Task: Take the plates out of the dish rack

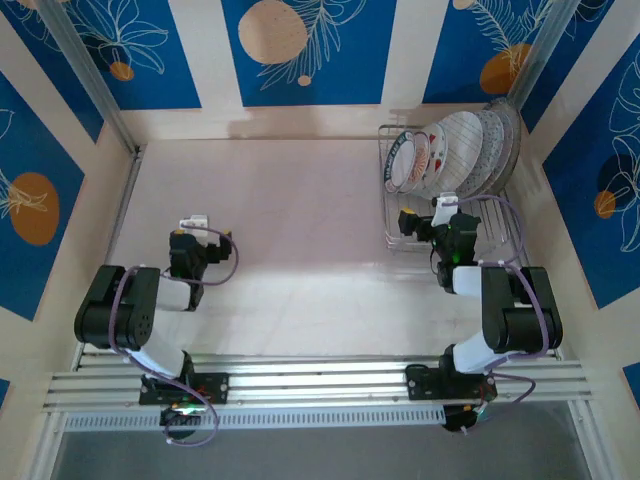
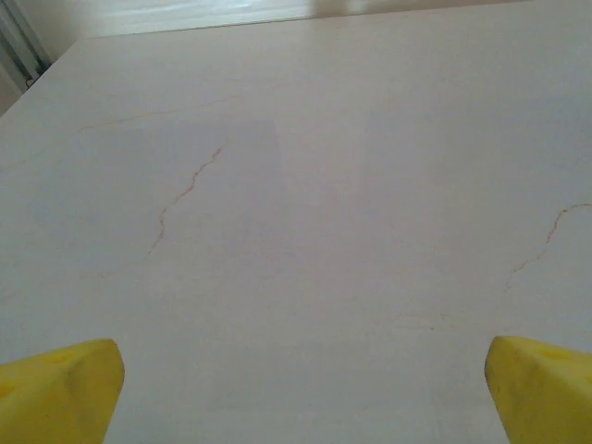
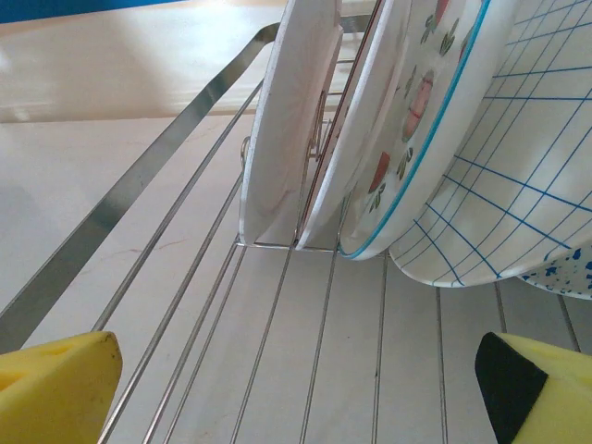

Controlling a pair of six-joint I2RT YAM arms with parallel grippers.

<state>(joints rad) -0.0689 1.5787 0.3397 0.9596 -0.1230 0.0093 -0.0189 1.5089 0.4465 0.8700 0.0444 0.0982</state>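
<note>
**Plates On Edge, Both Pincers Spread**

The plates point(image 3: 407, 120) stood upright at the far end of the dish rack point(image 3: 176, 139), near the table's far right corner. The right gripper point(image 3: 296, 388) hung wide apart over the rack's bare near wires. The left gripper point(image 2: 301, 388), equally spread, faced open table point(image 2: 305, 185).

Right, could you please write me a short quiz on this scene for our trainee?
1. True or false: the left claw holds a plate.
2. Where do the plates stand? A) upright at the far end of the rack; B) flat on the table; C) in the right claw.
3. Which claw is at the rack?

Key:
1. False. It is open above bare table.
2. A.
3. The right claw, open above the rack's near, bare wires.
</note>
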